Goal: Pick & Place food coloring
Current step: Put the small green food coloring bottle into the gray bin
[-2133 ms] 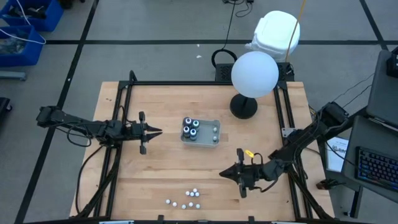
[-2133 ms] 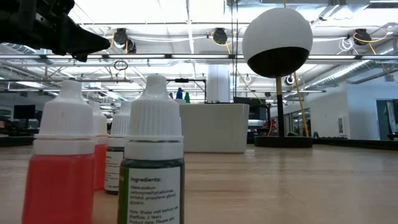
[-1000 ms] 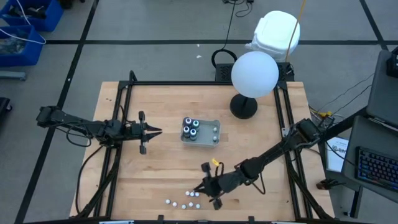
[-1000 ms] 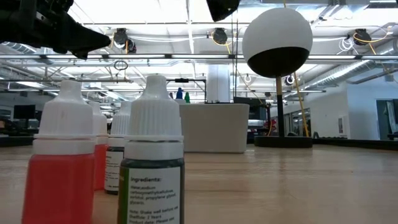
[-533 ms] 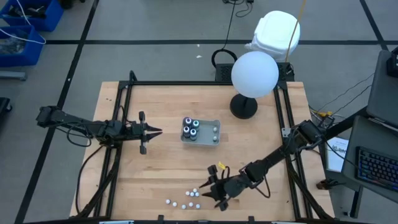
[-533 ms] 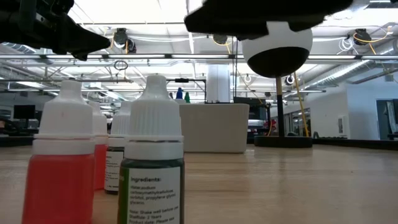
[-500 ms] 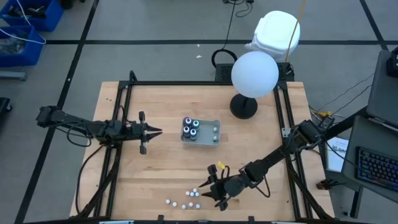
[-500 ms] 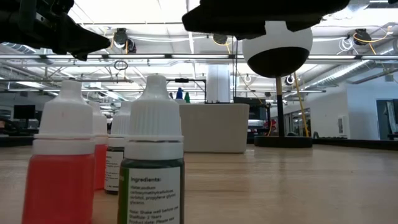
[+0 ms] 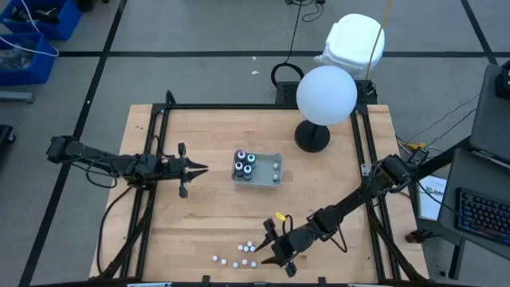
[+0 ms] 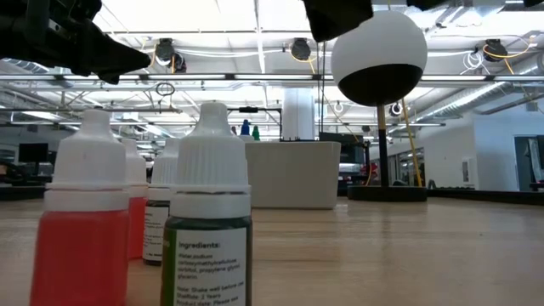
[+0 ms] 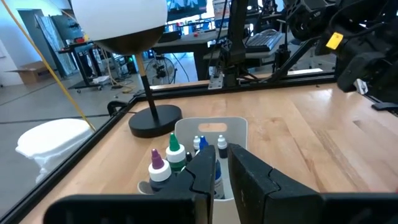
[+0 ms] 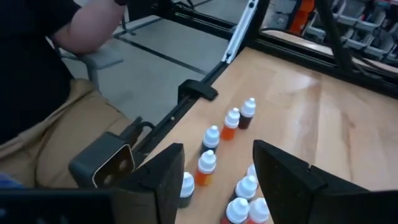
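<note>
Several small food coloring bottles [image 9: 237, 255] with white caps stand loose on the wood near the table's near edge; the low view shows a red one [image 10: 85, 229] and a green one [image 10: 211, 225] close up. My right gripper [image 9: 267, 247] [image 12: 217, 180] hovers open just above them, touching none. Several more bottles [image 9: 244, 165] stand upright in a grey tray [image 9: 271, 177] at the table's middle, with coloured tips in the left wrist view [image 11: 174, 152]. My left gripper [image 9: 202, 168] [image 11: 222, 168] waits slightly open, level, left of the tray.
A lamp with a white globe [image 9: 327, 94] and a black base [image 9: 312, 137] stands at the far right. Black frame rails [image 9: 159, 159] run along both table sides. A seated person [image 12: 43, 74] shows beyond the near edge, beside the low camera block [image 12: 102, 163].
My right gripper has shifted a little toward the near edge, has sunk and tipped down over the loose bottles, and has opened from shut. The bottles have not moved.
</note>
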Controlling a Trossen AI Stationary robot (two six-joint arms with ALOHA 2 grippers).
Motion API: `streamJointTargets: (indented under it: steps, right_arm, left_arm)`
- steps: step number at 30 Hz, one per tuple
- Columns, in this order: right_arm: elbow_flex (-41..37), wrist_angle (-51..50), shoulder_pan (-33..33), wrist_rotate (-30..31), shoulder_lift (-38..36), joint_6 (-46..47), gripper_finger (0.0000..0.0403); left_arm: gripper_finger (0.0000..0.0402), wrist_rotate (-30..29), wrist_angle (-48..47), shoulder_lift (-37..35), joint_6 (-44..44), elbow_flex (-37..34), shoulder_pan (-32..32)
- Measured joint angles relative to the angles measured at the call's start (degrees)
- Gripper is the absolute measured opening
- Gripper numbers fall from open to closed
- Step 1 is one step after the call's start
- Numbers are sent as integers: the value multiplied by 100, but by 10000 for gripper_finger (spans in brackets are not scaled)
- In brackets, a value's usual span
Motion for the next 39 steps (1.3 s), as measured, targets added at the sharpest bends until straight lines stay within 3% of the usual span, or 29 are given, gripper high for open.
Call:
streamJointTargets:
  steps: [7, 13, 29, 39]
  right_arm:
    - [500, 56, 19, 1, 539, -68, 177]
    - [1269, -593, 18, 38, 971, -98, 176]
    - [1292, -189, 181, 352, 1369, 510, 176]
    - [1292, -810, 394, 776, 1379, 659, 176]
  left_arm:
    - [51, 2, -9, -2, -132, 0, -2]
    - [51, 3, -98, 0, -150, -2, 0]
    - [51, 9, -467, -2, -146, -4, 0]
    - [51, 7, -577, -2, 30, -4, 0]
